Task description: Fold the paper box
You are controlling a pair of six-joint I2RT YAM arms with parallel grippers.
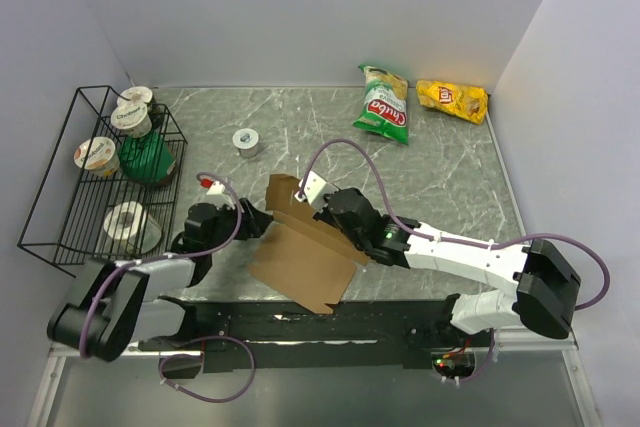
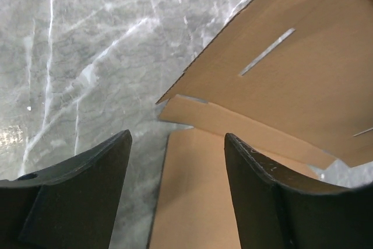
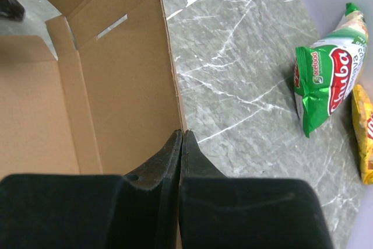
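While the right gripper (image 3: pixel 182 135) has its fingers pressed together on one thin edge of the paper box (image 1: pixel 305 257), the left gripper (image 2: pixel 178 138) hangs with fingers spread apart above a flap. The box lies partly unfolded near the front of the grey marbled table (image 1: pixel 450 177), between both arms.

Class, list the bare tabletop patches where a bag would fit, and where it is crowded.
Bare: between the small lidded cup and green bag; also between the yellow bag and the right arm. Crowded: around the box and by the rack.
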